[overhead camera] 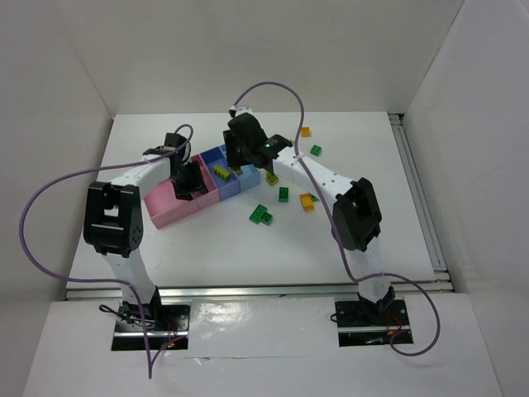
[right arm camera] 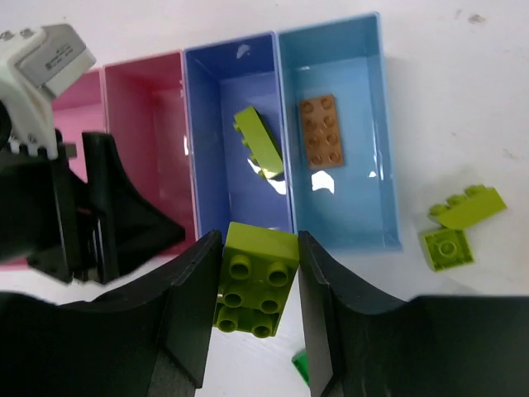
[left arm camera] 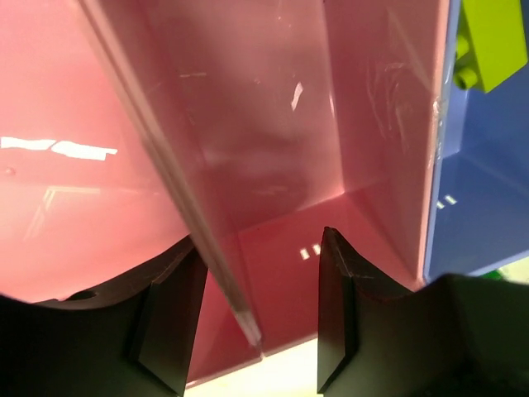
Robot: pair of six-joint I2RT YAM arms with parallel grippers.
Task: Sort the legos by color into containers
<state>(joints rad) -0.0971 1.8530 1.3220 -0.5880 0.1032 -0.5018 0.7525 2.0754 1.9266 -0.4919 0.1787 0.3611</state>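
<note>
My right gripper [right arm camera: 258, 245] is shut on a lime-green lego [right arm camera: 254, 285] and holds it above the near end of the blue bin [right arm camera: 211, 174]. That bin holds another lime lego [right arm camera: 260, 142]. The light-blue bin [right arm camera: 376, 149] beside it holds a brown lego [right arm camera: 322, 131]. My left gripper [left arm camera: 260, 248] is open, its jaws straddling the thin wall [left arm camera: 173, 178] between the two pink bins [left arm camera: 273, 124] without touching it. From above, the left gripper [overhead camera: 188, 184] is over the pink bins [overhead camera: 165, 207] and the right gripper [overhead camera: 238, 157] is over the blue ones.
Loose legos lie on the table right of the bins: orange ones [overhead camera: 305, 131] [overhead camera: 307, 201], green ones [overhead camera: 316, 150] [overhead camera: 283, 194], and a dark green one [overhead camera: 261, 215]. Two lime legos [right arm camera: 459, 223] lie beside the light-blue bin. The left arm [right arm camera: 74, 207] stands close to my right gripper.
</note>
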